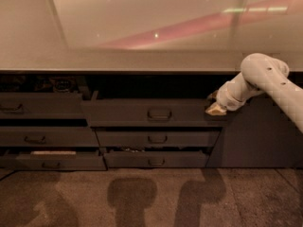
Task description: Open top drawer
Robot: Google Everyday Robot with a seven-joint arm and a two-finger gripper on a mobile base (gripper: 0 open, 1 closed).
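Observation:
The top drawer (142,113) is the wide dark grey front in the middle column, with a small loop handle (159,114) at its centre. It stands pulled out from the cabinet, with a dark gap above it under the counter. My gripper (215,107) reaches in from the right on the white arm (262,77). It sits at the drawer's upper right corner, touching or just over its top edge. The drawer's inside is hidden in shadow.
Two shorter grey drawers (156,139) lie below it, the lowest (156,160) slightly open. A left column of drawers (42,107) stands partly open with clutter inside. A pale counter (142,60) overhangs above. A closed grey panel (258,136) is to the right. Carpet floor (142,197) lies in front.

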